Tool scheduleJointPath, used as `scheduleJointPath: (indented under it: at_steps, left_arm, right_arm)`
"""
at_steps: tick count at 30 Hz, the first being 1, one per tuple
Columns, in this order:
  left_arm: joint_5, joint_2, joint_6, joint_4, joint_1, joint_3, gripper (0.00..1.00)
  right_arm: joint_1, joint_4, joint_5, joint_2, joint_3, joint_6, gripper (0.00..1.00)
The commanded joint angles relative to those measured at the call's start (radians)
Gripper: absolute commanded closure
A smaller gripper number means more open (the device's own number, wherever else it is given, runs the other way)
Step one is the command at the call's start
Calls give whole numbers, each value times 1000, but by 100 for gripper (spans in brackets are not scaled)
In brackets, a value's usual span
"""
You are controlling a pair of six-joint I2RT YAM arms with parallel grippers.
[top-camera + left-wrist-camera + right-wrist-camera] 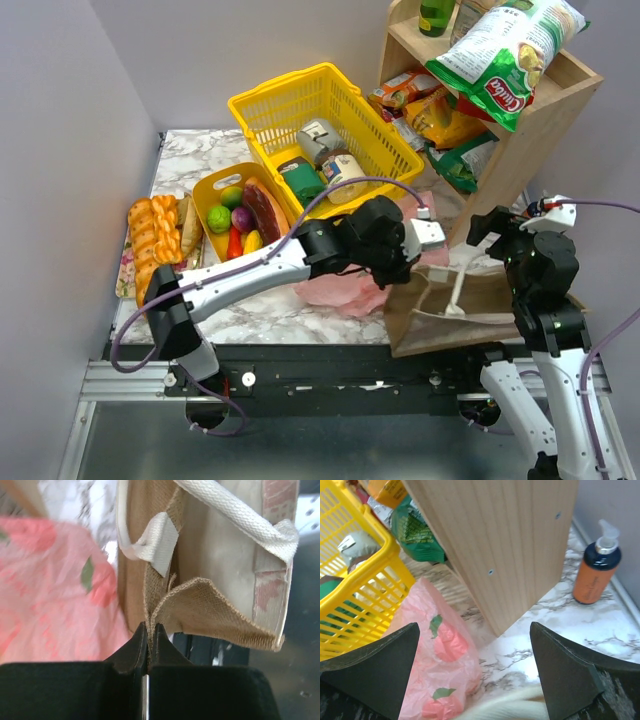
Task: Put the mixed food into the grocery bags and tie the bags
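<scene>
1. The left claw point(149, 627) is clenched on the rim of the brown jute bag point(215, 605), seemingly pinching one wall to hold the mouth open for loading.
2. The right claw point(474, 630) is spread wide and empty. The jute bag's white handle lies just beneath it, probably its next grip.
3. Counted: two bags beside the claws; several crisp packets point(505, 55) far beyond them on the wooden shelf point(560, 110); roughly five toy fruit point(232, 218) well apart from the left claw, in a yellow tub point(198, 195).

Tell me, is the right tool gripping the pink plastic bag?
No, the right tool is open, jaws wide apart, and the pink plastic bag lies beyond them unclamped.
</scene>
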Motion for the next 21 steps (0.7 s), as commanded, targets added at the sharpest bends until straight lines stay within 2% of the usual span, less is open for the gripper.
scheduleJointPath:
  at_steps: [1,5,6,10,13,16,17,21]
  left_arm:
    - [-139,-132,104,-172,83,-102,100]
    - [-167,-259,129,-166,221,-223,100]
    - [-174,-278,141,-172,272,-237,100]
    - [-291,-385,184,-120,330,-327,100]
    - [-325,-435,196,-106,386,-363,100]
    - [-276,-468,200,-77,403,-389,100]
    - [-213,-478,201,-65,403,-401,100]
    - [-110,-487,203,-34,403,-429,100]
  right_arm:
    - [-2,68,-113,24,-22,42,1]
    - [-1,101,-211,75,-27,52,3]
    - [-2,122,-284,99,-27,51,5]
    - [-2,177,-478,169,-16,34,6]
    - [-1,205,-587,202,-5,32,6]
    - [-1,228,-654,205,2,37,7]
    - [1,231,-670,204,4,31,6]
    - [1,230,-717,189,15,11,7]
